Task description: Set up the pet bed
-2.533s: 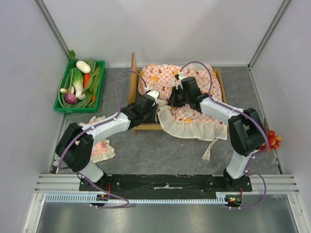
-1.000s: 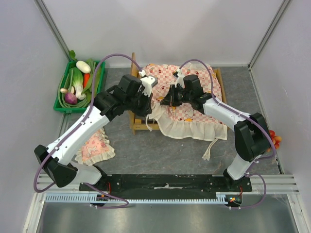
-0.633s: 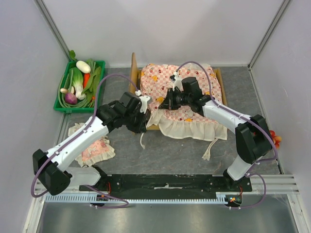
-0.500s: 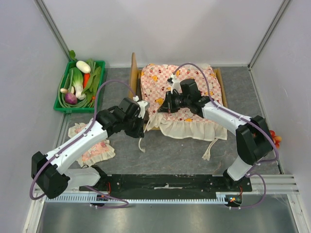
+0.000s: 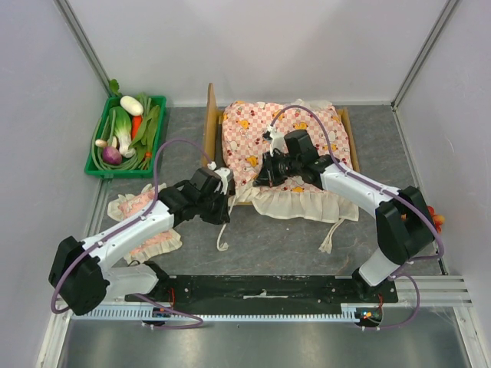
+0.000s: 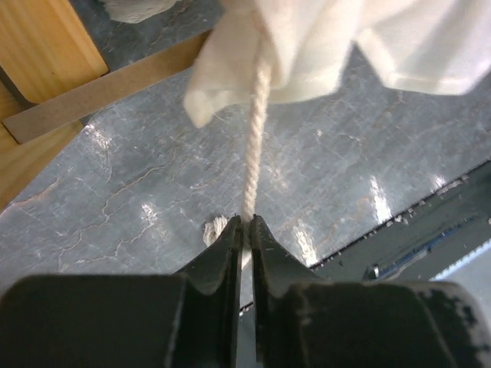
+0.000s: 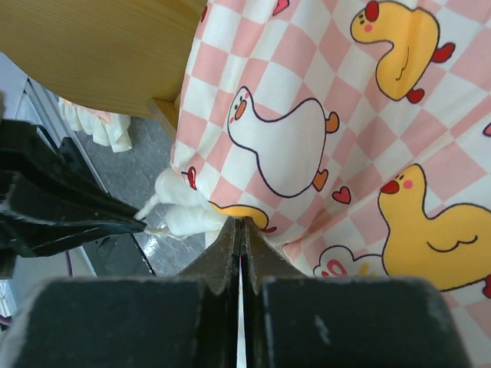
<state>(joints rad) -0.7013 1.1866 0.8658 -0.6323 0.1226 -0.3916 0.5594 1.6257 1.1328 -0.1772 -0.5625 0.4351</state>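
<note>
The pet bed, a light-wood frame with its headboard (image 5: pixel 210 115) on the left, stands at mid-table. The pink-checked frilled mattress (image 5: pixel 288 130) lies in it, its cream frill hanging over the near rail. My left gripper (image 5: pixel 222 202) is just in front of the bed's near-left corner, shut on the mattress's white cord (image 6: pixel 249 172), which hangs from the frill (image 6: pixel 322 38). My right gripper (image 5: pixel 261 175) is shut on the mattress (image 7: pixel 322 115) at its near-left corner, beside the wooden frame (image 7: pixel 100 46).
A green tray (image 5: pixel 97 170) of vegetables sits at the far left. A small pink frilled pillow (image 5: pixel 146 226) lies under my left arm. A second cord (image 5: pixel 331 238) trails off the frill's right end. Orange-red items (image 5: pixel 432 221) lie at the right wall.
My left arm has drawn back from over the bed toward the near left, holding the white cord. My right gripper has stayed pinched on the mattress and shifted slightly nearer.
</note>
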